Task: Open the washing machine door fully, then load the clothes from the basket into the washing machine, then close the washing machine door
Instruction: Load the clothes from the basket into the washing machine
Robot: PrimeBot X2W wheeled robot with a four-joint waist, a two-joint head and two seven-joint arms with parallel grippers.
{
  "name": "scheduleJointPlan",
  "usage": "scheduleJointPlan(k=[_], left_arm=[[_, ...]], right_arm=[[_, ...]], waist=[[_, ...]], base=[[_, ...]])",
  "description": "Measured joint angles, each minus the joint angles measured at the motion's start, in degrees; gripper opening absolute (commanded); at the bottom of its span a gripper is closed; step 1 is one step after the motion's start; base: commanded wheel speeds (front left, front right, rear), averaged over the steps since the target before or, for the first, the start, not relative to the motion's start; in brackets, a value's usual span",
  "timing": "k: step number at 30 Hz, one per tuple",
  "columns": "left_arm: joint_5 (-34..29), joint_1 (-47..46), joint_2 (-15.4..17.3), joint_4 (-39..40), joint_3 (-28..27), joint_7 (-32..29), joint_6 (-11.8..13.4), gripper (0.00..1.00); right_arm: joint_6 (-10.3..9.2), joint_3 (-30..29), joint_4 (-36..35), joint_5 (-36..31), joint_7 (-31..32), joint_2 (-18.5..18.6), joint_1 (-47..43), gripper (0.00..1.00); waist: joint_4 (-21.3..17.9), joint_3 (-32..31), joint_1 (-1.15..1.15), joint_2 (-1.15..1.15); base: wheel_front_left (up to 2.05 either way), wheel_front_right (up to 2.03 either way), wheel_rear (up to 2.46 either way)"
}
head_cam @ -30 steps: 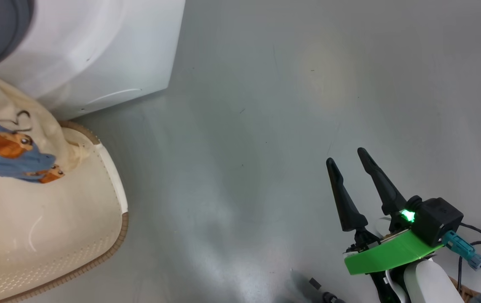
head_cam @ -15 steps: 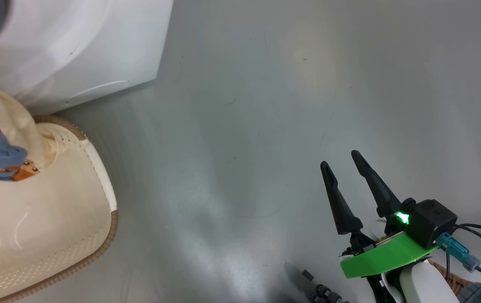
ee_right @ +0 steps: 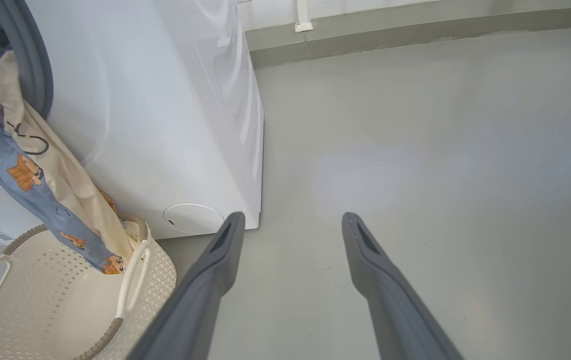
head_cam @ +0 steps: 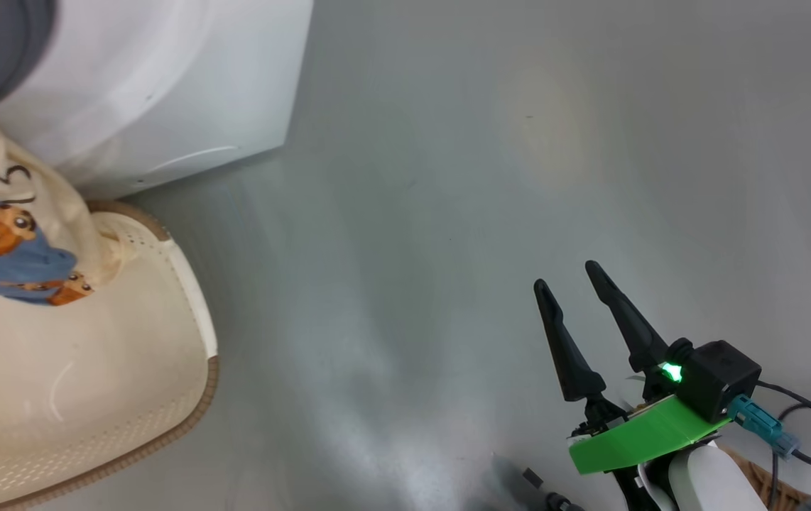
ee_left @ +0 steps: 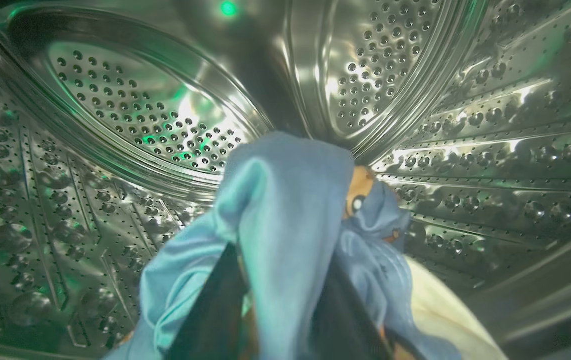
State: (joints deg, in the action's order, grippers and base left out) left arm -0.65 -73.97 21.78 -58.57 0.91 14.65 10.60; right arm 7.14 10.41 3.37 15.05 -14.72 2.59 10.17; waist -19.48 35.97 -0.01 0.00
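Note:
Inside the steel drum of the washing machine, my left gripper is opening on a bunch of the light blue clothes. The garment trails out over the grey gasket and hangs as a cream and blue strip with orange figures. Its lower end rests in the cream basket, which stands against the machine's front. The same hanging cloth and basket show at the left of the head view. My right gripper is open over bare floor, well right of the basket. The door is out of view.
The machine's round white lower cap sits just beyond my right gripper's left finger. Grey floor spreads to the right of the machine as far as a wall base. Cables trail at the lower right.
The hanging cloth has shifted only a little. My right gripper has drifted slightly down and left, still open. The head camera swung aside and back.

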Motion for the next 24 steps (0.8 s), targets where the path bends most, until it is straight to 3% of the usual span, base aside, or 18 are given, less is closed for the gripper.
scheduleJointPlan(k=[1, 3, 14, 24], left_arm=[[0.0, -0.1, -0.3, -0.7, 0.2, 0.0, 0.3, 0.82], [-0.1, -0.2, -0.9, -1.9, 0.6, 0.0, 0.8, 1.00], [-0.2, 2.0, -3.7, -1.4, 2.2, 0.0, 3.3, 1.00], [1.8, 10.9, -7.0, 6.2, 2.6, 0.0, 3.8, 1.00]], right_arm=[[0.00, 0.0, 0.1, 0.0, 0.0, 0.0, 0.0, 1.00], [0.00, 0.0, 0.2, 0.0, 0.0, 0.0, 0.0, 1.00], [0.00, -0.4, 0.9, 0.0, 0.0, 0.0, 0.0, 1.00], [0.00, -1.5, 1.2, 0.0, 0.0, 0.1, 0.0, 1.00]], waist=[[0.2, -0.2, 0.00, 0.00], [0.6, -0.7, 0.00, 0.00], [2.8, -3.5, 0.00, 0.00], [5.4, -6.5, 0.00, 0.00]], base=[[0.00, 0.00, 0.00], [0.00, 0.00, 0.00], [0.00, 0.00, 0.00], [0.00, 0.00, 0.00]])
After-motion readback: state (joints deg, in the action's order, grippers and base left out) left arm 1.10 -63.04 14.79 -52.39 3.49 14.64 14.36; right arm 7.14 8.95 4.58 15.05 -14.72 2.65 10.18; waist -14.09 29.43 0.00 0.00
